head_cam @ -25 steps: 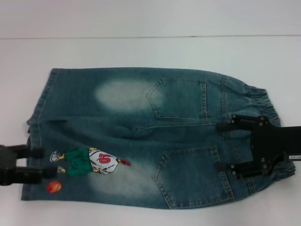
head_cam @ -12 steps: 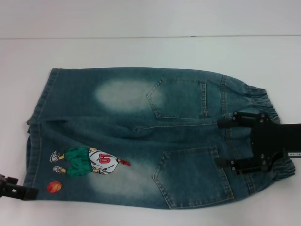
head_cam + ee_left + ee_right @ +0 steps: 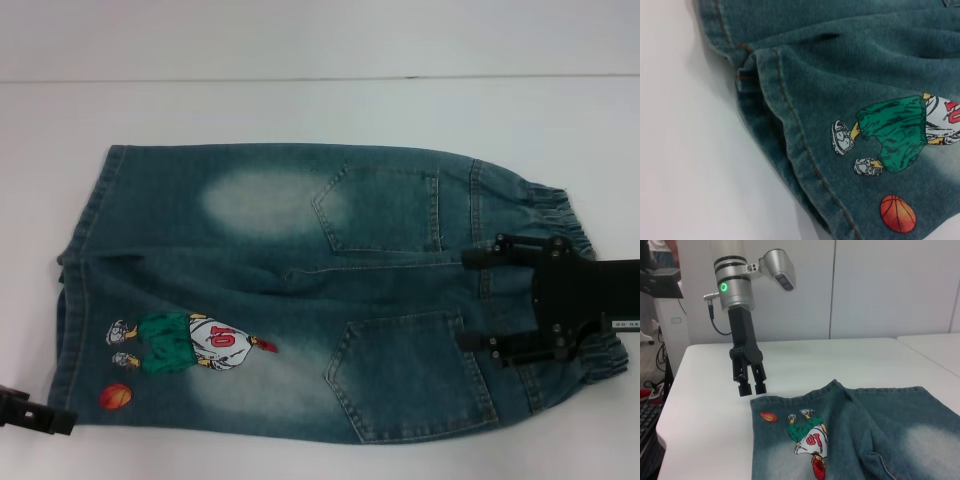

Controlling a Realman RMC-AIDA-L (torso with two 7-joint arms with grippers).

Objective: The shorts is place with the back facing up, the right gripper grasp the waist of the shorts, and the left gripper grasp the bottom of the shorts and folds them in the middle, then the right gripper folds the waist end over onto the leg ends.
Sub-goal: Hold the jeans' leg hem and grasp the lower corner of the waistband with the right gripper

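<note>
Shorts: faded denim shorts [image 3: 300,290] are lying flat on the white surface [image 3: 300,110], back up, 2 pockets showing.
Waist: the gathered waist [image 3: 560,215] is lying at the robot's right; the bottom of the shorts [image 3: 790,130] at its left, near the cartoon print [image 3: 185,342] and orange ball patch [image 3: 116,397].
Right gripper: the right gripper [image 3: 478,300] is hovering over the waist – jaws spread wide, gripping nothing.
Left gripper: the left gripper [image 3: 751,388] is hanging just beside the hem corner – jaws wide open, empty.
</note>
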